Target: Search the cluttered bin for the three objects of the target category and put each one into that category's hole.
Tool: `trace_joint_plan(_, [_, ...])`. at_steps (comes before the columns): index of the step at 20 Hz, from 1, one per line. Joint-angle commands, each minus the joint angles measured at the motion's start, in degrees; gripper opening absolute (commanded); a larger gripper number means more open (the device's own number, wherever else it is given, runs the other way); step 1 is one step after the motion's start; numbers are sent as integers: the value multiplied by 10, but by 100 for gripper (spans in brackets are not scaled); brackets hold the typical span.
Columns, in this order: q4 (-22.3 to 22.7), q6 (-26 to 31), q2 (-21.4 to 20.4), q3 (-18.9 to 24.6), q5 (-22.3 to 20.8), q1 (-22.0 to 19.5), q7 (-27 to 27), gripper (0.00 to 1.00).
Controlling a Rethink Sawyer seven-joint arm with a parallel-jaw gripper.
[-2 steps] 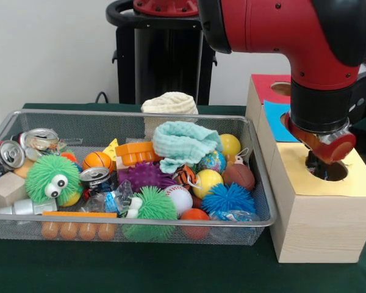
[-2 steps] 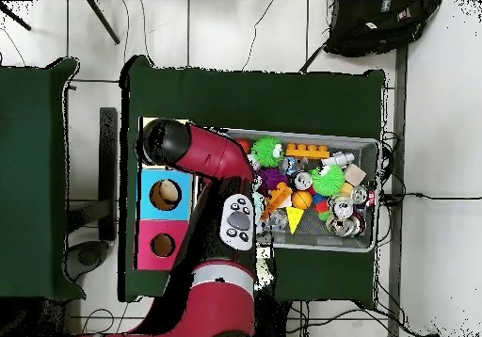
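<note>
The arm's wrist hangs over the wooden box (image 1: 320, 217), directly above the hole (image 1: 329, 171) in the yellow panel (image 1: 360, 177). The gripper (image 1: 320, 163) is sunk into that hole; its fingers are hidden, so its opening and any load cannot be told. Blue panel (image 1: 274, 119) and red panel (image 1: 265, 85) are partly cut off behind the arm. The wire bin (image 1: 24, 227) sits just beside the box, packed: mint cloth (image 1: 183, 143), crushed cans (image 1: 12, 154), green googly-eyed puffer ball (image 1: 49, 178), baseball (image 1: 179, 198). In the overhead view the arm covers the yellow section entirely.
</note>
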Motion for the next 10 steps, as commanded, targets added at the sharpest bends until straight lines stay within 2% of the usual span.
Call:
trace_joint_plan(1, [86,28,56,3,-54,-16,26,100])
trace_joint_plan(10, [91,59,46,31,-35,-38,16,100])
